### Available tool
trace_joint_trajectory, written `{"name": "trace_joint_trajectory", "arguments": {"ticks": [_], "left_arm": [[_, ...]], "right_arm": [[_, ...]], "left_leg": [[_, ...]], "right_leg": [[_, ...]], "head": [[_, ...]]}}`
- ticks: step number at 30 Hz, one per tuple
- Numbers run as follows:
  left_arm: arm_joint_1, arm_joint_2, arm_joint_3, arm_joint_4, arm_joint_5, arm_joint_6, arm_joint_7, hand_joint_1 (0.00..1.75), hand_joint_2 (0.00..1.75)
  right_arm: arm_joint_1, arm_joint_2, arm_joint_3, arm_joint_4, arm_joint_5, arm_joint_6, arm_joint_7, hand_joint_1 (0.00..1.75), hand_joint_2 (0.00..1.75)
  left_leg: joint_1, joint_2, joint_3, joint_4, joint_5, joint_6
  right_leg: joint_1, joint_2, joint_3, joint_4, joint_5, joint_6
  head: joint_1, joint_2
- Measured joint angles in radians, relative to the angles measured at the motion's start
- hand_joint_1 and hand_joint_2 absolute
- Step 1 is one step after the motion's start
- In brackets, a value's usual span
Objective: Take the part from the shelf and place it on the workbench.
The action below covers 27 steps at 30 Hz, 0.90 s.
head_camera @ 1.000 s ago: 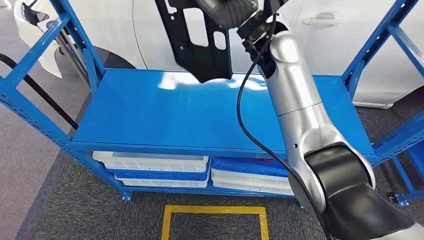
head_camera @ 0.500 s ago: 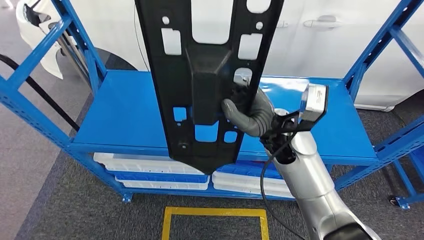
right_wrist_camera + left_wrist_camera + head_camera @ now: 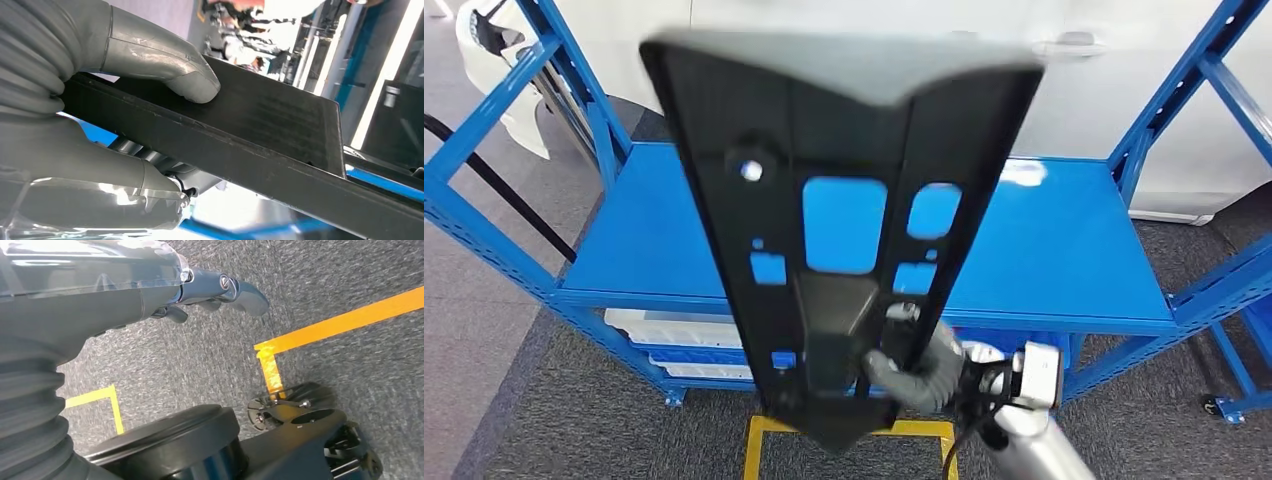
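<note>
The part (image 3: 844,150) is a long black panel with several cut-outs, held up in front of the blue shelf (image 3: 1064,250) and clear of it. Its wide end stands high and its narrow end hangs low. My right hand (image 3: 914,375) grips it near the narrow end, low in the head view. In the right wrist view the thumb (image 3: 165,65) presses on the panel's flat face (image 3: 280,125), with the fingers wrapped under its edge. My left hand (image 3: 210,290) hangs over the grey carpet and holds nothing.
The shelf's top board is bare, and white and blue bins (image 3: 674,330) sit on the level below. A white car (image 3: 1104,80) stands behind the shelf. Blue uprights (image 3: 574,70) flank the shelf. A yellow taped square (image 3: 759,440) marks the carpet in front.
My right hand has come down and back from above the shelf toward me, bringing the panel with it. The panel now looms larger and lower in the head view.
</note>
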Motion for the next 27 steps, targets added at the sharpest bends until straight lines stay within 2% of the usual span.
{"name": "trace_joint_trajectory", "arguments": {"ticks": [2,4,5,7,8,9,10,12,13,14,17,19,20,22,23,24,25,27], "left_arm": [[0.001,-0.001,-0.001,0.000,-0.002,0.000,-0.008,0.00,1.75],[-0.001,-0.003,-0.002,0.000,-0.010,-0.005,-0.011,0.00,1.75],[-0.002,-0.003,-0.003,0.000,-0.016,-0.009,-0.011,0.00,1.75],[-0.003,-0.003,-0.003,0.000,-0.031,-0.019,-0.011,0.00,1.75],[-0.003,-0.003,-0.004,0.000,-0.036,-0.023,-0.012,0.00,1.75],[-0.003,-0.003,-0.004,0.000,-0.043,-0.025,-0.012,0.00,1.75],[-0.003,-0.004,-0.004,0.000,-0.053,-0.026,-0.011,0.00,1.75],[-0.005,-0.004,-0.004,0.000,-0.079,-0.024,-0.006,0.00,1.75],[-0.006,-0.005,-0.004,0.000,-0.090,-0.022,-0.003,0.00,1.75],[-0.007,-0.005,-0.004,0.000,-0.097,-0.020,0.000,0.00,1.75],[-0.009,-0.005,-0.004,0.000,-0.103,-0.017,0.003,0.00,1.75],[-0.009,-0.005,-0.004,0.000,-0.105,-0.016,0.004,0.00,1.75],[-0.010,-0.005,-0.003,0.000,-0.106,-0.015,0.003,0.00,1.75],[-0.015,-0.005,-0.003,0.000,-0.103,-0.011,0.002,0.00,1.75],[-0.017,-0.005,-0.003,0.000,-0.098,-0.006,0.002,0.00,1.75],[-0.018,-0.005,-0.002,0.000,-0.091,0.000,0.002,0.00,1.75],[-0.018,-0.005,-0.001,0.000,-0.082,0.003,0.002,0.00,1.75],[-0.014,-0.004,0.001,0.000,-0.070,-0.001,0.006,0.00,1.75]], "right_arm": [[0.075,-0.001,0.029,-0.008,0.053,-0.015,-0.042,1.75,1.75],[0.123,-0.002,0.045,-0.013,0.081,-0.020,-0.083,1.75,1.75],[0.141,-0.002,0.050,-0.017,0.091,-0.021,-0.097,1.75,1.75],[0.178,-0.003,0.057,-0.023,0.110,-0.022,-0.108,1.75,1.75],[0.195,-0.003,0.061,-0.025,0.118,-0.023,-0.108,1.75,1.75],[0.209,-0.003,0.065,-0.025,0.123,-0.022,-0.107,1.75,1.75],[0.218,-0.003,0.068,-0.026,0.126,-0.020,-0.105,1.75,1.75],[0.221,-0.003,0.071,-0.028,0.126,-0.016,-0.099,1.75,1.75],[0.221,-0.003,0.072,-0.028,0.126,-0.015,-0.097,1.75,1.75],[0.221,-0.003,0.072,-0.029,0.125,-0.015,-0.096,1.75,1.75],[0.221,-0.002,0.072,-0.030,0.125,-0.015,-0.095,1.75,1.75],[0.221,-0.002,0.072,-0.032,0.125,-0.015,-0.095,1.75,1.75],[0.221,-0.001,0.073,-0.033,0.125,-0.015,-0.095,1.75,1.75],[0.223,0.000,0.073,-0.033,0.125,-0.014,-0.093,1.75,1.75],[0.225,0.000,0.073,-0.033,0.124,-0.013,-0.091,1.75,1.75],[0.229,0.000,0.073,-0.033,0.124,-0.011,-0.088,1.75,1.75],[0.232,0.000,0.073,-0.033,0.123,-0.007,-0.084,1.75,1.75],[0.236,0.003,0.073,-0.033,0.115,-0.001,-0.076,1.75,1.75]], "left_leg": [[0.003,0.000,0.004,-0.011,0.004,0.007],[0.009,0.003,0.008,-0.021,0.011,0.016],[0.011,0.005,0.010,-0.024,0.014,0.019],[0.010,0.007,0.010,-0.025,0.014,0.021],[0.010,0.007,0.010,-0.024,0.014,0.022],[0.010,0.007,0.010,-0.024,0.014,0.021],[0.010,0.007,0.011,-0.023,0.013,0.020],[0.009,0.007,0.012,-0.019,0.010,0.015],[0.007,0.006,0.012,-0.015,0.006,0.009],[0.005,0.006,0.011,-0.013,0.004,0.003],[0.005,0.006,0.011,-0.011,0.000,-0.015],[0.008,0.006,-0.001,0.022,-0.025,-0.026],[0.009,0.006,-0.020,0.067,-0.053,-0.030],[0.009,0.006,-0.076,0.198,-0.118,-0.035],[0.009,0.006,-0.098,0.250,-0.136,-0.036],[0.009,0.006,-0.105,0.271,-0.135,-0.035],[0.009,0.006,-0.096,0.254,-0.115,-0.033],[0.009,0.006,-0.038,0.132,-0.046,-0.023]], "right_leg": [[-0.001,0.000,0.000,0.000,0.000,0.010],[-0.002,0.002,-0.016,0.038,-0.029,0.021],[-0.005,0.003,-0.038,0.087,-0.059,0.025],[-0.009,0.003,-0.098,0.218,-0.120,0.033],[-0.013,0.003,-0.119,0.263,-0.132,0.036],[-0.016,0.003,-0.123,0.273,-0.125,0.038],[-0.020,0.003,-0.106,0.243,-0.101,0.040],[-0.026,0.002,-0.035,0.109,-0.041,0.041],[-0.026,0.003,-0.005,0.051,-0.023,0.038],[-0.026,0.003,0.012,0.017,-0.016,0.035],[-0.021,0.005,0.017,0.003,-0.016,0.015],[-0.023,0.004,0.020,-0.003,-0.013,0.002],[-0.024,0.003,0.021,-0.005,-0.012,-0.003],[-0.021,0.001,0.021,-0.005,-0.013,-0.009],[-0.019,0.000,0.021,-0.004,-0.013,-0.010],[-0.017,0.000,0.021,-0.003,-0.014,-0.011],[-0.016,0.001,0.022,-0.002,-0.014,-0.011],[-0.014,0.005,0.024,0.000,-0.016,-0.010]], "head": [[0.000,0.000],[0.000,0.000],[0.000,0.000],[0.000,0.000],[0.000,0.000],[0.000,0.000],[0.000,0.000],[0.000,0.000],[0.000,0.000],[0.000,0.000],[0.000,0.000],[0.000,0.000],[0.000,0.000],[0.000,0.000],[0.000,0.000],[0.000,0.000],[0.000,0.000],[0.000,0.000]]}}
